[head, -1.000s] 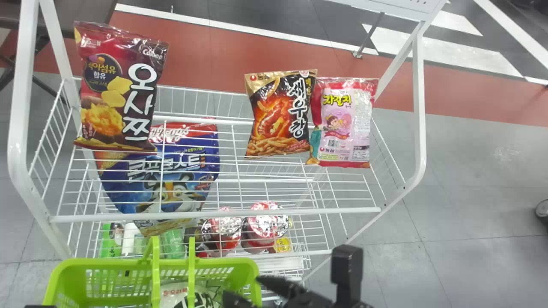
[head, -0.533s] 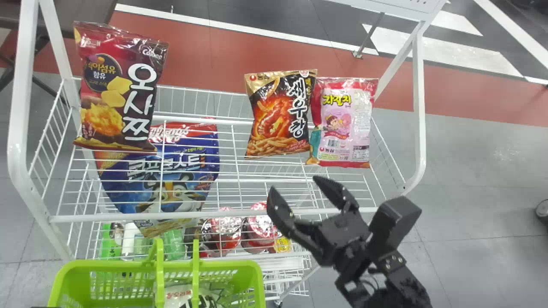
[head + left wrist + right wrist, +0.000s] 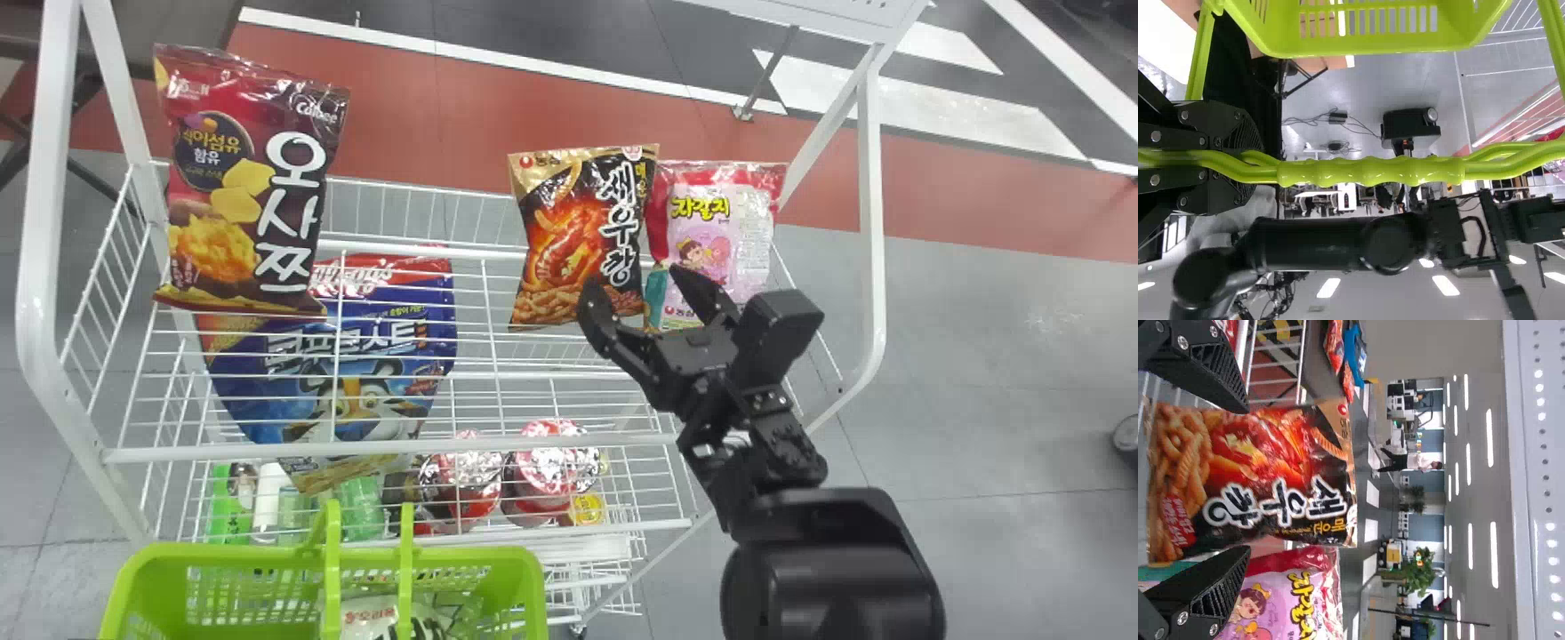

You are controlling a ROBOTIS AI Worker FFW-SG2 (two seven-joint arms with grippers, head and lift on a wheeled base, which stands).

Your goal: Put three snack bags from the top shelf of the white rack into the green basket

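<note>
Head view, black snack bag: it stands on the top shelf (image 3: 400, 448) of the white rack (image 3: 871, 222). I think the black snack bag (image 3: 569, 240) is next. Its long side runs up and down, its top end points up, and its picture side looks at the robot.
Head view, right gripper (image 3: 637, 280): in front of that bag's low right part, fingers spread.
Head view, pink snack bag (image 3: 720, 218): just right of the black one.
Head view, red snack bag (image 3: 240, 178): well apart, at the left.
Head view, green basket (image 3: 240, 556): at the near left.
Left wrist view, left gripper (image 3: 1255, 163): pinching the basket handle (image 3: 1371, 172).
Right wrist view, right gripper: spread, one finger on each side of the black bag.
Right wrist view, what could go wrong: the right finger could grab or push the pink bag too, because the two bags are so close. The slick wrap could slip if the pinch is too small.
</note>
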